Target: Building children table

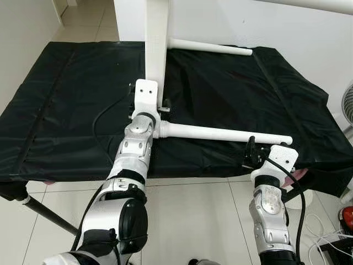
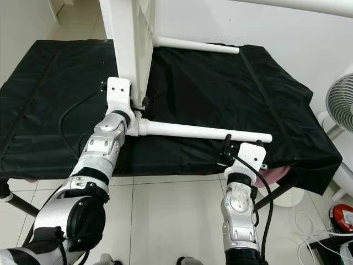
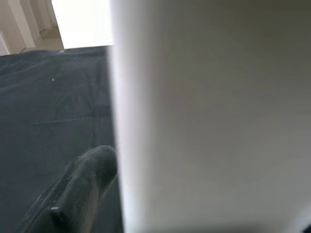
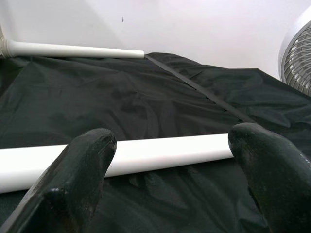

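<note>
White children's table top (image 1: 156,38) stands on its edge on the black-covered counter (image 1: 66,110), panel upright. Two white legs stick out sideways from it toward the robot's right: near leg (image 1: 226,133) lying low over the black cover, far leg (image 1: 209,47) further back by the wall.

Left pincer (image 1: 160,105) sits at the base of the panel, right where the near leg joins it. Left wrist view shows one black finger (image 3: 82,189) beside the white panel, close up and blurred; can't tell if the fingers are clamped on it or not.

Right pincer (image 4: 175,160) is at the free end of the near leg, fingers spread wide, nothing gripped; the leg's tip lies just past the fingertips.

Fan (image 2: 341,102) stands off the counter's right side. Tiled floor (image 1: 187,221) below.
</note>
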`<state>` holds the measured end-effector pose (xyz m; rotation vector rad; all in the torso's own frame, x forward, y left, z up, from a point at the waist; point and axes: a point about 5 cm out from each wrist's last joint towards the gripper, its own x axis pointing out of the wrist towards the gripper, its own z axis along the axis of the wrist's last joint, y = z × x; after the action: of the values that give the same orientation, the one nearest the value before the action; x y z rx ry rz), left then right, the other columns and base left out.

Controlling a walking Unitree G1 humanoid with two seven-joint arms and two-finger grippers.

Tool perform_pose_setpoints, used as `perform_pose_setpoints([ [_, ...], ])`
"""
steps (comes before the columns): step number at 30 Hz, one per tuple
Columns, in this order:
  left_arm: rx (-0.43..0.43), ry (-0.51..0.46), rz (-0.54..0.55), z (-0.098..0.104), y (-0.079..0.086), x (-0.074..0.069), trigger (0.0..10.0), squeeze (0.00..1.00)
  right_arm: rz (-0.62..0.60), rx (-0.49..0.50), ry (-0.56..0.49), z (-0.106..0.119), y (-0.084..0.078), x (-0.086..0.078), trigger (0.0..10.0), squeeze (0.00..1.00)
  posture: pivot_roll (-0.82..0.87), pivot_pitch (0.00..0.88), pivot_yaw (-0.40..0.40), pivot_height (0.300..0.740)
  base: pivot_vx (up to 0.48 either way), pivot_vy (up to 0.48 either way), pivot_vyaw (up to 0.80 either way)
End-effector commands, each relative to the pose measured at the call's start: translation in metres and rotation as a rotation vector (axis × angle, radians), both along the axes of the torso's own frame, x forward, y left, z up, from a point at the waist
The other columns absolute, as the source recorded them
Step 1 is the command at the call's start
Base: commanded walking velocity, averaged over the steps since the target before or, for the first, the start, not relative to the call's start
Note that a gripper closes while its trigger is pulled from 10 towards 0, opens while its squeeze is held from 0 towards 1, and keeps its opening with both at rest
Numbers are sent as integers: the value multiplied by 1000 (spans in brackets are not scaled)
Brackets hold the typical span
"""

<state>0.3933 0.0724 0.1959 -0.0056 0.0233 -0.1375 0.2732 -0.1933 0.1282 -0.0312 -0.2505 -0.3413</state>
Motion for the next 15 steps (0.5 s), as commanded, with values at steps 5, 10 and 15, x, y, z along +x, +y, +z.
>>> perform_pose_setpoints([
  [5,-115,88,722,2,-35,-23,4039,0,-3,5,17,-3,1,-2,10000,0,-134,65,-5,740,0,0,0],
  [10,-113,90,742,2,-32,-23,2627,0,-4,6,18,-3,1,-2,10000,0,-133,65,-5,740,0,0,0],
  [15,-103,84,782,2,-26,-21,0,0,-3,7,19,-3,1,-2,10000,0,-131,65,-7,740,0,0,0],
])
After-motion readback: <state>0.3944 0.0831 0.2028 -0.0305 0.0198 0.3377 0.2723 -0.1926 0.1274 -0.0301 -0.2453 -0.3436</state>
